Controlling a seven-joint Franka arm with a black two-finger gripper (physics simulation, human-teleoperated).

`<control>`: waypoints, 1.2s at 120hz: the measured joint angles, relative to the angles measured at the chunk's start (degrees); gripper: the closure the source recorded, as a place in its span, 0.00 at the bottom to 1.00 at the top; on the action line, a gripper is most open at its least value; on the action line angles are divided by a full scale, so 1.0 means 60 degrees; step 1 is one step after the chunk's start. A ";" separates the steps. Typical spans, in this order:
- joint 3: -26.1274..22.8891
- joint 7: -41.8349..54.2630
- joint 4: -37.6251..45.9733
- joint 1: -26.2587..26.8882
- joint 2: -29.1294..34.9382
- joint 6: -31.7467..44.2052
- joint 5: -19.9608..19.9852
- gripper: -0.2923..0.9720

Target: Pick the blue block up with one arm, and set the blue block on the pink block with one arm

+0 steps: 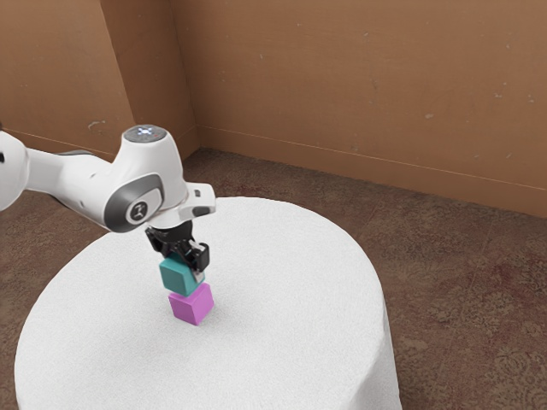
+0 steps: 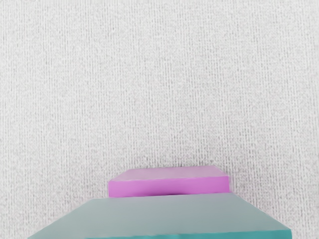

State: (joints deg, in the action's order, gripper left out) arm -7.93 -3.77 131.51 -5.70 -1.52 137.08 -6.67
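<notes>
Nearest me stands a round table draped in white cloth point(image 1: 325, 342), its skirt falling straight from the rim. A little toward the exterior view's left of the tabletop's middle sits a small pink cube block point(image 1: 191, 304), flat on the cloth. Directly on top of it is a teal-blue cube block point(image 1: 175, 276), turned a little off the pink one's faces. I cannot tell whether its weight is resting there. The black two-finger gripper point(image 1: 182, 265) is clamped on it from two sides. Above it, the white jointed arm point(image 1: 102, 192) reaches in over the table's left edge. Beyond the far rim lies mottled brown carpet point(image 1: 461, 273), then a tan baseboard point(image 1: 385, 166) under plain brown walls point(image 1: 359, 77) that meet in a corner.
</notes>
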 joint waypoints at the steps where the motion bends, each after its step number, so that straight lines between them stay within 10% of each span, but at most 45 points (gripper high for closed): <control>1: 0.0000 0.0000 0.0000 0.0006 0.0000 0.0000 0.0000 0.47; 61: -0.0139 0.0132 -0.0321 -0.0086 0.0467 -0.0153 0.0066 0.28; 93: -0.0583 0.0224 -0.2944 -0.0106 0.1358 -0.2731 -0.0019 0.24; 144: -0.0531 0.0501 -0.2914 0.0085 0.0892 -0.4429 0.0286 0.23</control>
State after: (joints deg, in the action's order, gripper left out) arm -11.12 -0.76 114.03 -5.19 3.83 110.51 -4.95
